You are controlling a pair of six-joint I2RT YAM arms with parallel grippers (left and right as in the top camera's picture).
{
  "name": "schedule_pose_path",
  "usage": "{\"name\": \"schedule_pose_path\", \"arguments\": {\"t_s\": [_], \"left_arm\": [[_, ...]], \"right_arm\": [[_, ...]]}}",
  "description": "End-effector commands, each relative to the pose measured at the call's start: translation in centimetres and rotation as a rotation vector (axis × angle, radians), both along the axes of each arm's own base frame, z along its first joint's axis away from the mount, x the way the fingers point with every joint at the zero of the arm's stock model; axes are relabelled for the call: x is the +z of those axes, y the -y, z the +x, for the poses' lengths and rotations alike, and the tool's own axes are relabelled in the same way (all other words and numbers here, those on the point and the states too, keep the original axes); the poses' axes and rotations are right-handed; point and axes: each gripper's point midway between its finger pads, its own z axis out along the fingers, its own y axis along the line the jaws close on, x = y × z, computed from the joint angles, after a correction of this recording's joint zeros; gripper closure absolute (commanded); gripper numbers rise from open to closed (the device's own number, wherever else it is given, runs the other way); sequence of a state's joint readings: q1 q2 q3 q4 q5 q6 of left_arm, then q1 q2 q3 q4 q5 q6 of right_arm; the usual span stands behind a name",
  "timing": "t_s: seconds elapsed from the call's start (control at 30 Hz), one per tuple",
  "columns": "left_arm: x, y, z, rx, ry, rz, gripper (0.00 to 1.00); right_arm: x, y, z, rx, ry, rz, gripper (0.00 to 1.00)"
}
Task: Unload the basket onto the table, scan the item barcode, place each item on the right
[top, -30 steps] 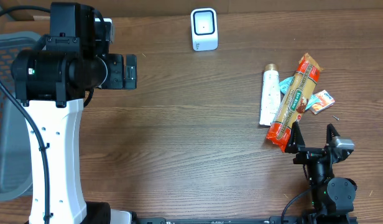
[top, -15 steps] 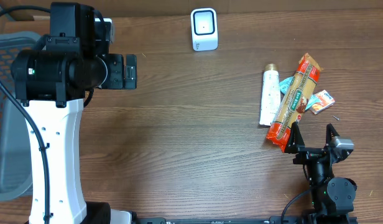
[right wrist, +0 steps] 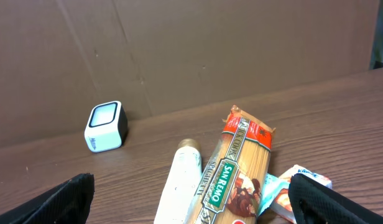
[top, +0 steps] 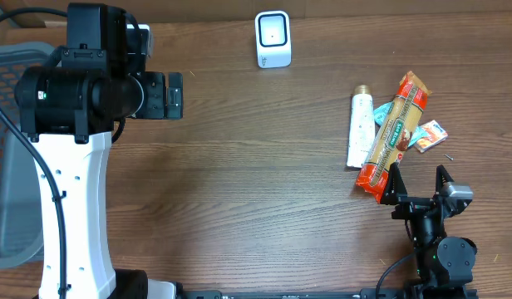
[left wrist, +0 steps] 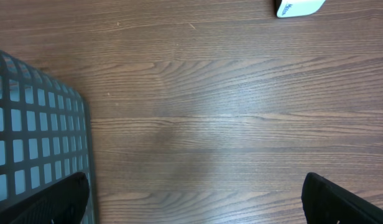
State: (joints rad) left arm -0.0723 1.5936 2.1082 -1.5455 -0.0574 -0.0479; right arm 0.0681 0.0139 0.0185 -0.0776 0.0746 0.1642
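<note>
A long orange spaghetti packet (top: 395,137) lies at the right of the table, between a white tube (top: 360,129) and a small tissue packet (top: 430,134). The white barcode scanner (top: 273,38) stands at the back centre. My right gripper (top: 418,184) sits low just in front of the pile, open and empty. In the right wrist view the spaghetti packet (right wrist: 235,171), the tube (right wrist: 179,186) and the scanner (right wrist: 106,126) lie ahead of the open gripper (right wrist: 191,186). My left gripper (top: 174,95) hovers at the far left, open over bare wood (left wrist: 194,186).
A grey mesh basket (top: 11,149) stands at the table's left edge, and its corner shows in the left wrist view (left wrist: 30,124). A brown cardboard wall (right wrist: 179,50) backs the table. The scanner's edge (left wrist: 298,7) shows at the top right of the left wrist view.
</note>
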Motion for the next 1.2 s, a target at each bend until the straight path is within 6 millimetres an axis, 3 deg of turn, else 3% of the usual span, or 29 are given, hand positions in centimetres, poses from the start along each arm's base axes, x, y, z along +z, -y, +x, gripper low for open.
{"name": "schedule_pose_path", "arguments": {"t_s": [0.0, 0.37, 0.7, 0.9, 1.17], "left_arm": [[0.1, 0.2, 0.1, -0.022, 0.005, 0.011, 0.00], [0.0, 0.1, -0.3, 0.019, -0.009, -0.012, 0.00], [2.0, 0.7, -0.4, 0.015, 0.153, -0.041, 0.00], [-0.4, 0.6, -2.6, 0.025, 0.272, -0.069, 0.00], [-5.9, 0.8, -5.5, 0.001, 0.523, -0.113, 0.00]], "right_arm": [[-0.2, -0.3, 0.0, 0.014, 0.002, 0.004, 0.00], [-0.2, -0.3, 0.0, 0.014, 0.003, 0.004, 0.00], [-0.2, -0.3, 0.0, 0.014, 0.003, 0.004, 0.00], [-0.2, -0.3, 0.0, 0.014, 0.002, 0.004, 0.00], [-0.2, -0.3, 0.0, 0.014, 0.002, 0.004, 0.00]]}}
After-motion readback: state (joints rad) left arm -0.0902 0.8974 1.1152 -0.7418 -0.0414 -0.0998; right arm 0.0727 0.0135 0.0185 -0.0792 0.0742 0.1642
